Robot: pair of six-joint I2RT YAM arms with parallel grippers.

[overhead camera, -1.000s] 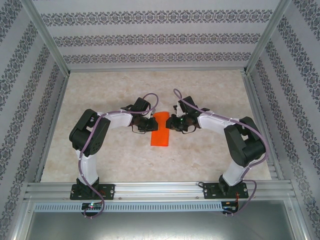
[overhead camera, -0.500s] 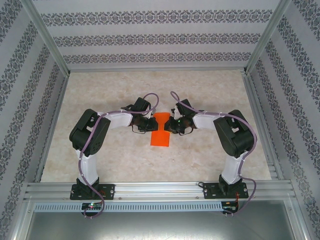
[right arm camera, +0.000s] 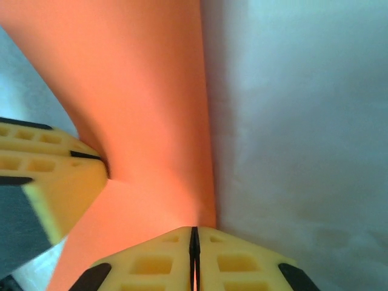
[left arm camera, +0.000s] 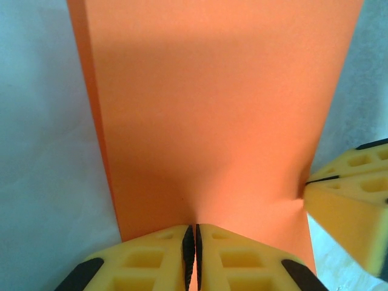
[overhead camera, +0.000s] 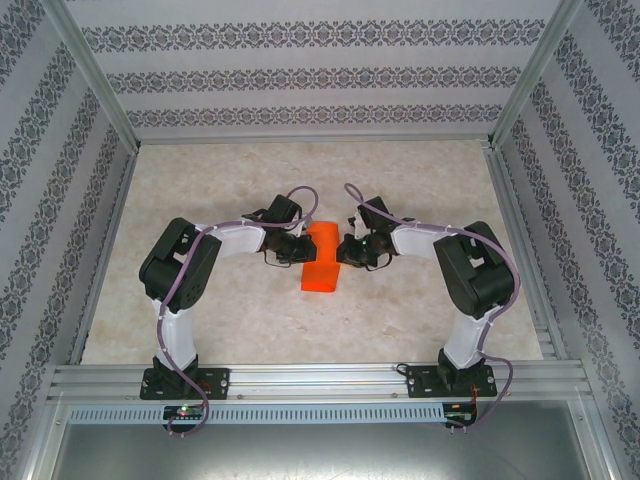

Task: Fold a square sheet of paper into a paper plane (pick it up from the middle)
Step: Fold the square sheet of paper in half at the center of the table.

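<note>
The bright orange-red sheet of paper (overhead camera: 320,259) shows from above as a narrow rectangle in the middle of the table, long side running away from me. My left gripper (overhead camera: 300,250) is shut on its left edge and my right gripper (overhead camera: 341,250) is shut on its right edge, facing each other. In the left wrist view the paper (left arm camera: 212,115) rises from my shut left gripper (left arm camera: 194,233), puckered at the pinch, with a right fingertip (left arm camera: 342,194) at its far edge. In the right wrist view the paper (right arm camera: 145,103) leaves my shut right gripper (right arm camera: 194,233), with a left fingertip (right arm camera: 54,173) opposite.
The pale marbled tabletop (overhead camera: 220,320) lies all round the paper. Patterned walls and aluminium rails (overhead camera: 310,378) close the cell on every side. Both arms' elbows stand out to the sides, the left (overhead camera: 180,262) and the right (overhead camera: 475,270).
The right elbow swung inward and the right gripper shifted slightly. The paper went from nearly straight, to a straighter rectangle, to pinched narrow at its middle. The left arm stayed put.
</note>
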